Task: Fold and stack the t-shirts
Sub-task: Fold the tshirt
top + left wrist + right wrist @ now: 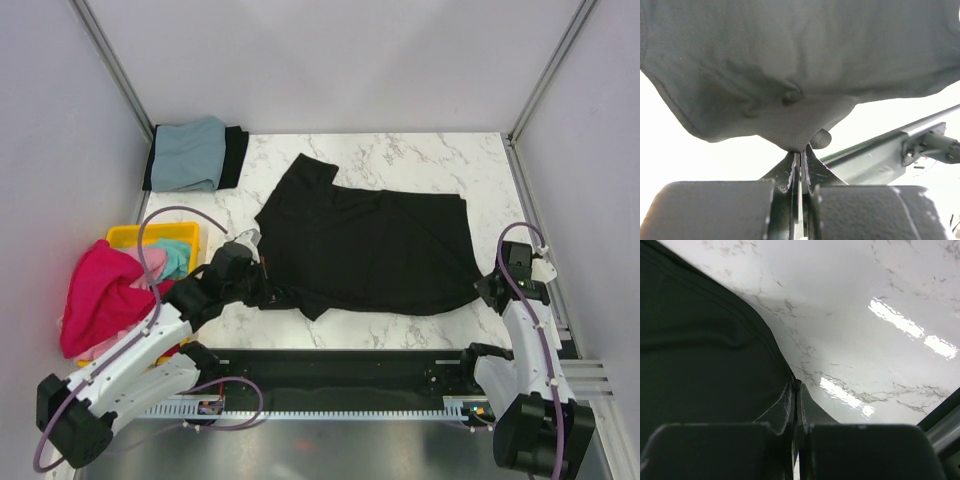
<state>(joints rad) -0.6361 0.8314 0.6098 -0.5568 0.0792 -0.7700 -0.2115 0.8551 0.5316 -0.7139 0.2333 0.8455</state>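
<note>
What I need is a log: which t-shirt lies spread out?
The large black cloth t-shirt mid-table; the grey-blue t-shirt lies folded far left, the magenta t-shirt heaped over the yellow plastic bin.

A: Table centre?
B: A large black cloth t-shirt (380,250) lies flat on the white marble table (450,150).
A: Left side?
B: Far-left corner: folded grey-blue t-shirt (188,155) atop folded black t-shirt (236,155). Yellow plastic bin (125,237) nearer, at the left edge; magenta t-shirt (100,290) over its near-left rim.

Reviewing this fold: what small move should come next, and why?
Probably raise both claws a little together. The left claw and right claw are each shut on the near edge of the black t-shirt, which lies spread on the table.
</note>
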